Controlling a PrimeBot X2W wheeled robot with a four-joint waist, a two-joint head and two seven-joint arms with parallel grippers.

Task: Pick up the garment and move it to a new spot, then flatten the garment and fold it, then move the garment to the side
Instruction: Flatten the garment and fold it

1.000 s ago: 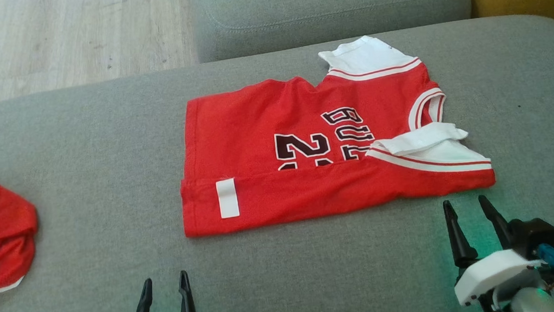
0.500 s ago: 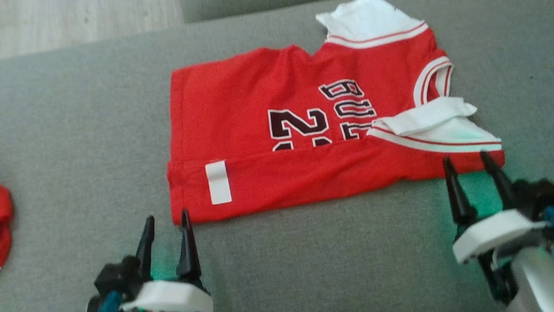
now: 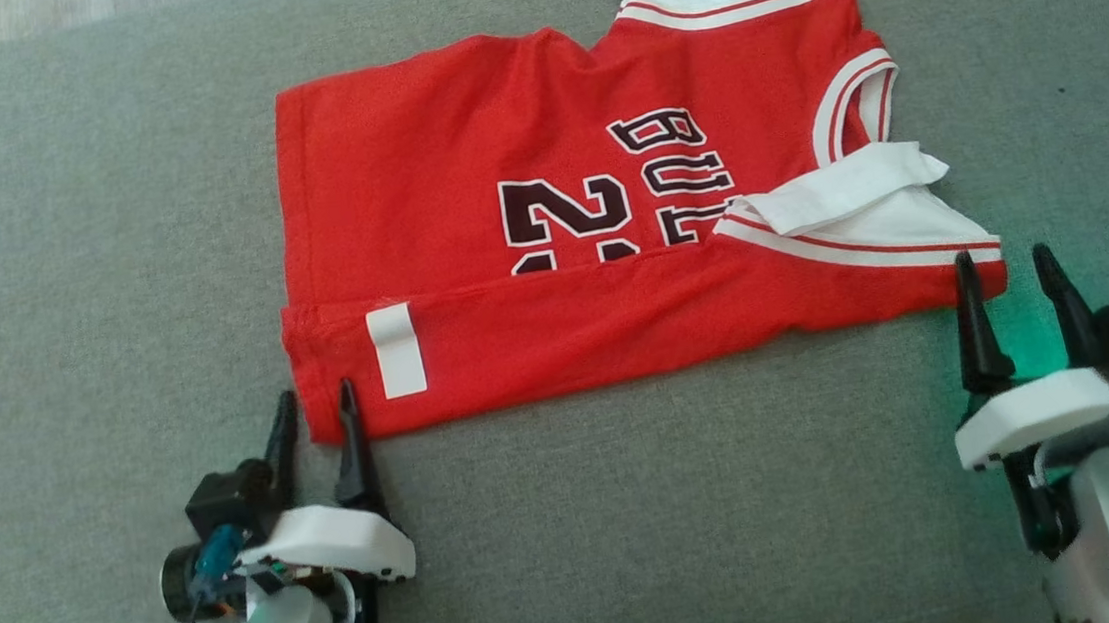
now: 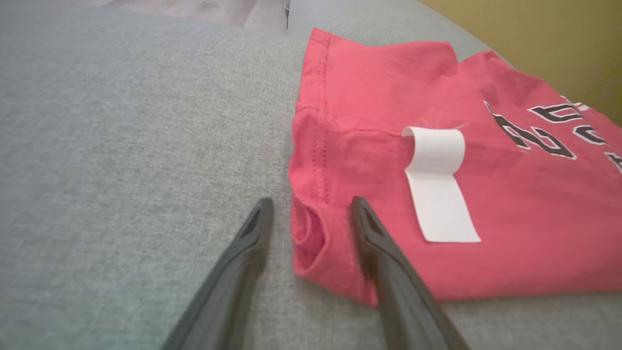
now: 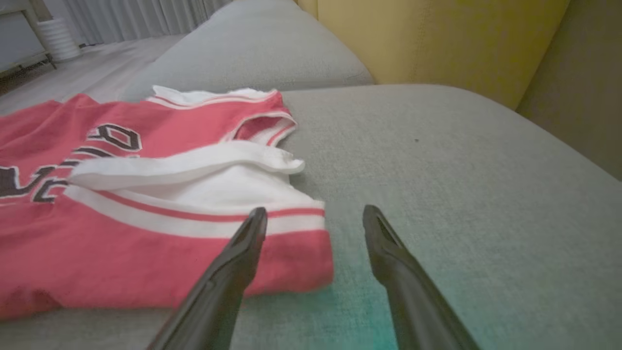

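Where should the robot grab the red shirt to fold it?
By its two near corners, coming from the robot's side, low along the cushion. The shirt lies flat with a thick folded edge nearest the robot. Each open hand sits at one corner: the left hand at the hem end, the right hand at the sleeve end.

Looked like a living room: broad grey woven-fabric sofa cushion (image 3: pixel 633 525) up front, second grey cushion (image 5: pixel 252 48) behind. Had pale wooden plank floor (image 5: pixel 97 63) past that, mustard-yellow wall (image 5: pixel 437 39) alongside, grey pleated curtains (image 5: pixel 146 14) way back.
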